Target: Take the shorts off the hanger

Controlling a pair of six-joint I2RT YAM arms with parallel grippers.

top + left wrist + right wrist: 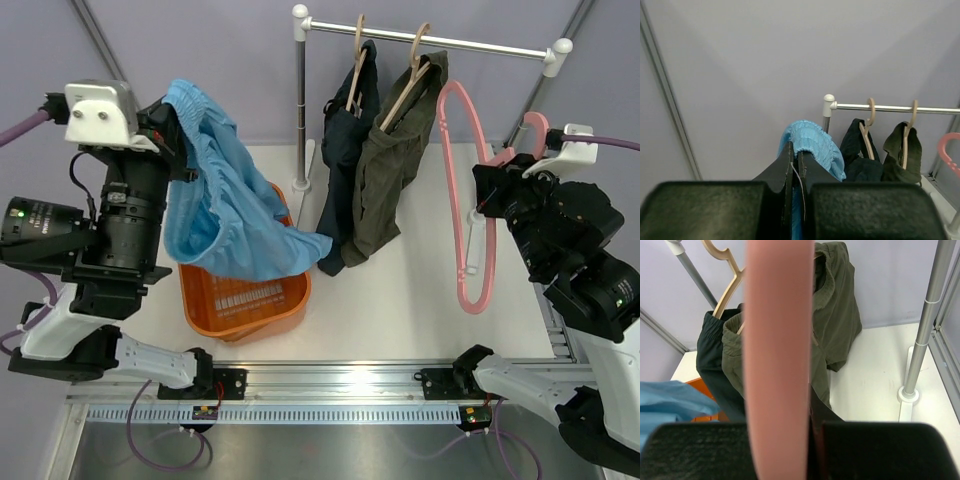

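White table (pixel 400 300), lavender walls. Left gripper (pixel 796 152) clenched on light blue shorts (pixel 225 200) over orange basket (pixel 240 328); right gripper (pixel 487 195) grasps bare pink hanger (pixel 460 250). Navy shorts (pixel 345 130) and olive shorts (pixel 390 170) hang on rail (pixel 430 38). Next, probably: drop blue pair in basket.

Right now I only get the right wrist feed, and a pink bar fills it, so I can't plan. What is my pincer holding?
Observer: The right pincer grips an empty pink hanger; its hook is off the rail.
Operator: And the blue cloth at my lower left?
Observer: Those are the light blue shorts, hanging from the shut left pincer over an orange basket.
Operator: What's on the rail?
Observer: The dark navy shorts and the olive green shorts, on wooden hangers hooked over it.
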